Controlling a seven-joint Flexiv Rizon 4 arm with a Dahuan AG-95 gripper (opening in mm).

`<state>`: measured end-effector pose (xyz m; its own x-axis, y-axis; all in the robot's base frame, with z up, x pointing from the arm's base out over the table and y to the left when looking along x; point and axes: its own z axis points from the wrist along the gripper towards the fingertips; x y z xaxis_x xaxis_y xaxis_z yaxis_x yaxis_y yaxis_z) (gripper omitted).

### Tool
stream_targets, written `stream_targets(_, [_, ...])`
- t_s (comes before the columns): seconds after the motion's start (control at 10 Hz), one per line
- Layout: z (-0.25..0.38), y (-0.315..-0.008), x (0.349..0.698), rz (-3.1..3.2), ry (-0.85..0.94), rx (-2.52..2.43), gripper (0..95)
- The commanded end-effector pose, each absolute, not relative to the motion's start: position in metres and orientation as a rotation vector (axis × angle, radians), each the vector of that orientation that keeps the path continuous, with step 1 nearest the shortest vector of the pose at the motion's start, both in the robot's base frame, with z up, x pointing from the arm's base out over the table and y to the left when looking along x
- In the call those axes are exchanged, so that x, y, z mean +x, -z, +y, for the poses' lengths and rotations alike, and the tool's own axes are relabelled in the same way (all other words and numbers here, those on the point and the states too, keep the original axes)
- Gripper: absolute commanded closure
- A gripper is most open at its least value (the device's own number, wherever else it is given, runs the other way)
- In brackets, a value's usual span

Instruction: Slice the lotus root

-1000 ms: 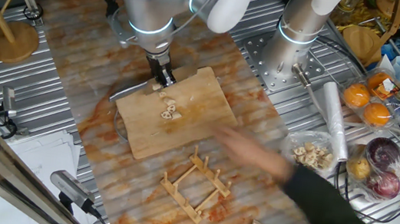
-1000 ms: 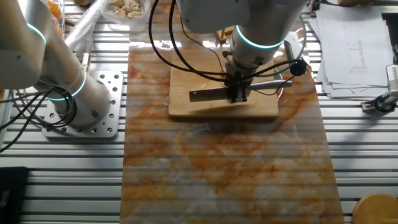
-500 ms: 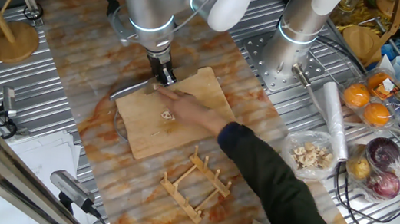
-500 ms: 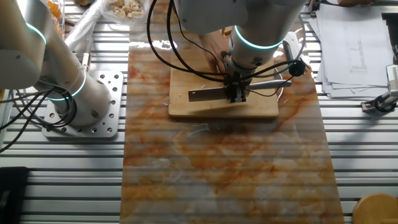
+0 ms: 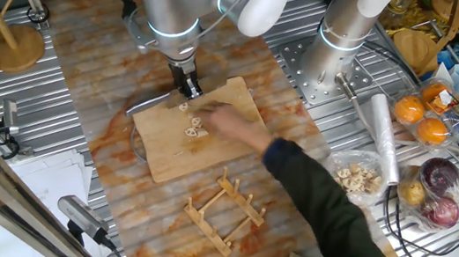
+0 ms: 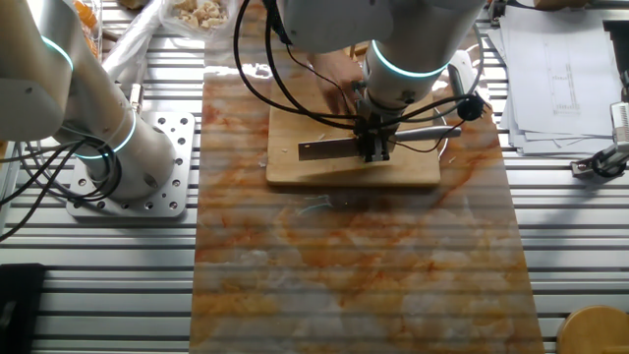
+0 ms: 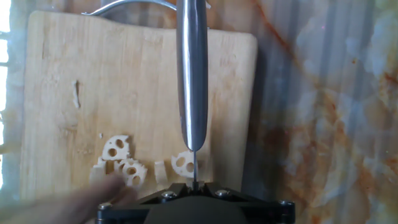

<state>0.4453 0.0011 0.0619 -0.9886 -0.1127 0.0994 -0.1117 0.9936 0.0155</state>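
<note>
1. Marbled orange-and-white mat covers the ribbed metal desk [image 5: 82,100]; a wooden cutting board [image 5: 218,145] lies on the mat under the arm, with clutter along the far edges.

2. Tool [image 6: 375,149]: shut on the blade of a knife [image 7: 191,74] just beyond the handle, fingers clamped tight. Blade points away along the board, edge down, its heel just above one slice.

3. Lotus root [image 7: 121,162]: already in several thin pale rounds with small holes, clustered on the board close beside the blade. One slice sits directly under the knife heel, the rest just to one side. No uncut chunk is visible.

4. A person's hand [image 5: 234,127] reaches across the board and is at the slices; blurred, so I cannot tell whether it touches them.

5. Handling, as a judgement: slices look light, stiff and brittle, likely to snap across the holes if pinched flat. Cut faces are probably damp and a little slippery on wood. Best taken by the rim, edge to edge, or scraped together with the blade rather than lifted singly.

6. Containers: a clear plastic bag [image 5: 363,177] holds pale chips, well apart from the board. Another clear bag [image 5: 435,187] holds two dark red-purple rounds, probably onions. Three oranges [image 5: 422,120] lie near them; whether they are bagged I cannot tell.

7. A slatted wooden rack [image 5: 223,212] stands near the board, nothing in it.
</note>
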Motion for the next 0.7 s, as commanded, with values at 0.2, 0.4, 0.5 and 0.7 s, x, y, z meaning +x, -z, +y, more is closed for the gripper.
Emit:
stream_targets(0.2, [0.002,-0.062,0.445,-3.035,0.022,0.166,95.0])
stream_targets(0.4, [0.011,-0.066,0.446,-3.032,0.031,0.136,95.0])
stream_targets(0.5, [0.012,-0.067,0.446,-3.032,0.034,0.127,95.0])
stream_targets(0.7, [0.011,-0.068,0.446,-3.028,0.03,0.157,95.0])
